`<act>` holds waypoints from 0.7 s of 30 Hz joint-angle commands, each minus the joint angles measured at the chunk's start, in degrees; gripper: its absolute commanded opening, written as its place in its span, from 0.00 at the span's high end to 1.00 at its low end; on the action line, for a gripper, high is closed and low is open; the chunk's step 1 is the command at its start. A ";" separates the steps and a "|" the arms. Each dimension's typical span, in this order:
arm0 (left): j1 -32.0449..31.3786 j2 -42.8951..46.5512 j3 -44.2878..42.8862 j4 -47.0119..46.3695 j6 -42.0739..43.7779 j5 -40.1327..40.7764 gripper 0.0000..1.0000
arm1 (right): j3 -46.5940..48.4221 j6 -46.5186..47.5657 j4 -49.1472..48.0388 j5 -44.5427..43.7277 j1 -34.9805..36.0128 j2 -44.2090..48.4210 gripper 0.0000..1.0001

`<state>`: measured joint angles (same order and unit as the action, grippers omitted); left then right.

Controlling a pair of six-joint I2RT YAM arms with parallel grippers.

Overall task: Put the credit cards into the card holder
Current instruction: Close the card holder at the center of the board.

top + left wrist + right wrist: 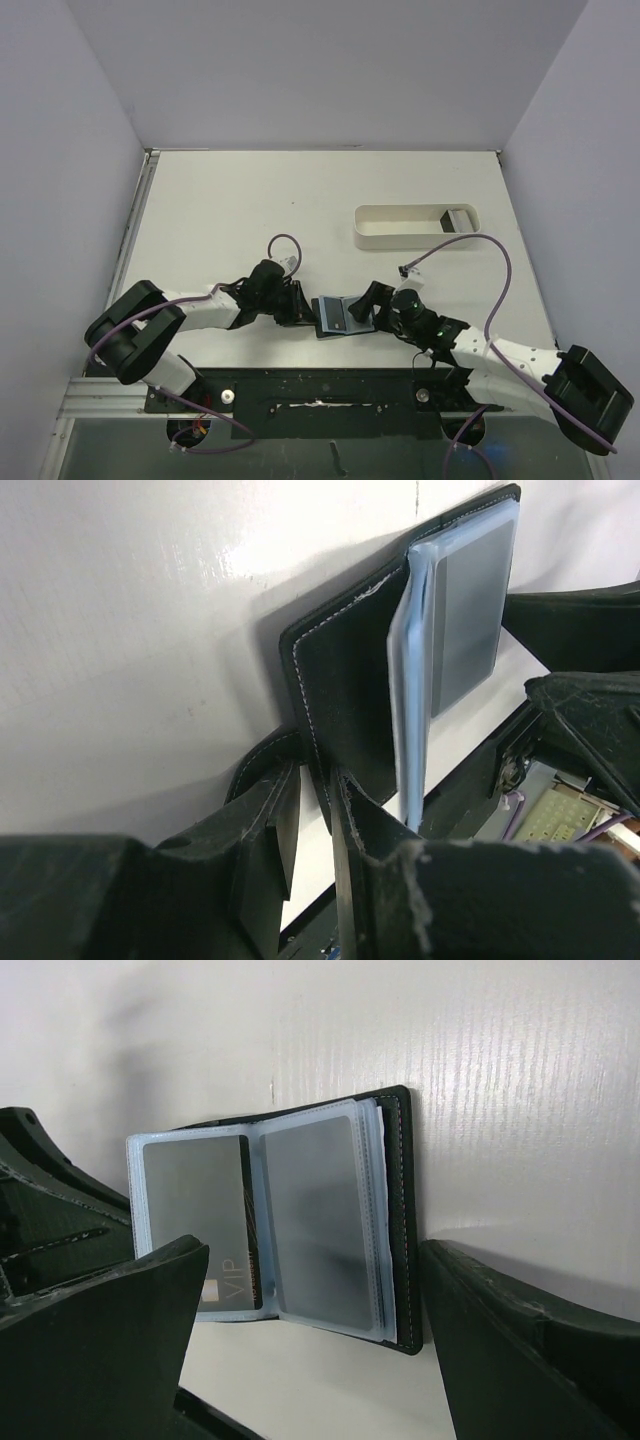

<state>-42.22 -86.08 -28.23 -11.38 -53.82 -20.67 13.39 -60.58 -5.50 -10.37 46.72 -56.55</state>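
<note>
the left gripper (313, 792) is clamped on the stitched black cover edge of the card holder (345, 690), which lies open on the table directly ahead of these fingers. the card holder is judged light and floppy: soft cover, thin clear sleeves that flex and fan apart, so it needs support at the cover or spine, not at the sleeves. one grey credit card (195, 1215), marked "vip", sits in the sleeve on the left of the right wrist view; the grey panel (315, 1215) in the adjoining sleeve may be a second card, which cannot be confirmed. the cards are judged stiff, thin and slippery; take them by a short edge. the right gripper (312, 1260) stands wide apart, holding nothing, with the open holder between and just beyond its fingers. well beyond the right gripper lies one white tray (400, 240) with a small dark item (457, 218), unidentifiable. count: one holder, one certain card, one tray.
</note>
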 commanded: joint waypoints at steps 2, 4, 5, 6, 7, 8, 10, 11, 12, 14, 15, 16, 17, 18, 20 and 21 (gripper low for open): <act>0.19 -1.10 -0.93 -2.58 0.47 0.28 0.81 | -0.38 -2.66 -8.15 6.21 0.04 3.40 0.12; 0.18 -1.02 -0.87 -2.60 0.47 0.32 0.81 | -0.36 -3.08 -8.90 6.75 0.04 4.21 0.12; 0.20 -0.98 -0.86 -2.60 0.45 0.28 0.81 | -0.33 -3.25 -9.27 6.95 0.05 4.68 0.12; 0.20 -0.90 -0.86 -2.60 0.43 0.28 0.81 | -0.37 -3.38 -9.47 7.14 0.01 5.10 0.12; 0.20 -0.85 -0.86 -2.55 0.39 0.28 0.81 | -0.36 -3.45 -9.53 7.26 0.14 5.53 0.12; 0.25 -0.83 -0.86 -2.52 0.39 0.28 0.81 | -0.30 -3.48 -9.53 7.34 0.12 6.01 0.12; 0.21 -0.61 -0.86 -2.51 0.39 0.36 0.81 | -0.29 -3.50 -9.80 7.53 0.12 6.96 0.12; 0.21 -0.60 -0.86 -2.47 0.39 0.43 0.81 | -0.35 -3.52 -10.25 7.79 0.17 7.28 0.13; 0.19 -0.55 -0.86 -2.43 0.39 0.44 0.81 | -0.38 -3.64 -10.69 7.99 0.18 7.46 0.13; 0.20 -0.56 -0.96 -2.40 0.39 0.45 0.81 | -0.39 -3.80 -12.08 8.81 0.41 7.49 0.13; 0.20 -0.56 -0.95 -2.39 0.39 0.45 0.81 | -0.28 -3.84 -12.77 9.13 0.66 7.32 0.13; 0.20 -0.57 -0.95 -2.41 0.39 0.46 0.81 | -0.17 -3.74 -13.45 9.36 0.94 6.96 0.13; 0.20 -0.63 -1.01 -2.42 0.33 0.45 0.81 | 0.06 -3.64 -13.99 9.46 1.52 6.37 0.13; 0.20 -0.74 -1.04 -2.42 0.38 0.45 0.81 | 0.52 -3.59 -14.49 9.48 1.95 5.53 0.14; 0.19 -0.76 -1.19 -2.36 0.39 0.38 0.81 | 1.24 -3.43 -15.56 9.84 2.60 3.15 0.14; 0.16 -0.75 -1.26 -2.38 0.33 0.38 0.81 | 1.49 -3.41 -16.18 10.22 2.89 1.80 0.14</act>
<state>-42.17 -86.28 -28.23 -11.84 -53.82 -20.86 12.47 -63.68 -15.64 -2.22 48.25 -51.31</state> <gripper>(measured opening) 0.190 0.867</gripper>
